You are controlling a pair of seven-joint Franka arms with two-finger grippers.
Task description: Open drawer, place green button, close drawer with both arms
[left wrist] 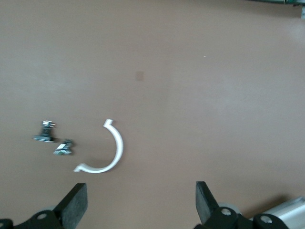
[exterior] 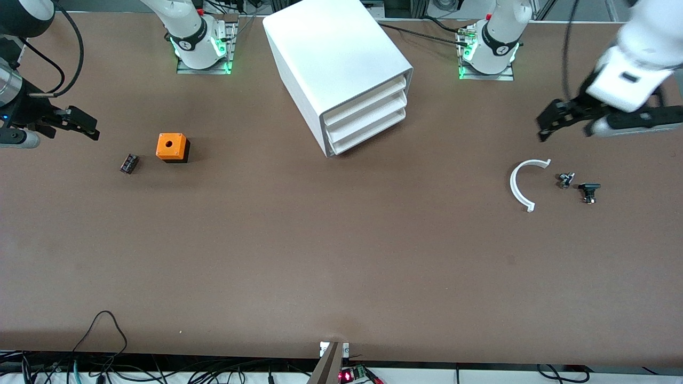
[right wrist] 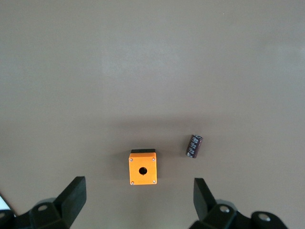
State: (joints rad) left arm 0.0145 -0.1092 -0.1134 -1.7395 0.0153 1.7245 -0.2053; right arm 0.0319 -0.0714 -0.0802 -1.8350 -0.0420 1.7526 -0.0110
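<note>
The white cabinet (exterior: 341, 64) stands at the middle of the table near the bases. Its three drawers look shut; the lowest drawer (exterior: 368, 136) is closed. The button (exterior: 566, 180), tiny and dark with a greenish tint, lies at the left arm's end of the table and also shows in the left wrist view (left wrist: 63, 147). My left gripper (exterior: 565, 127) hangs open and empty over the table near it; in its wrist view (left wrist: 141, 205) nothing is between the fingers. My right gripper (exterior: 72, 128) is open and empty over the right arm's end; its wrist view (right wrist: 138, 202) shows the same.
A white half-ring (exterior: 523, 184) and a small black part (exterior: 588, 191) lie beside the button. An orange cube with a hole (exterior: 172, 147) and a small dark reddish block (exterior: 129, 163) lie near the right gripper. Cables run along the table's front edge.
</note>
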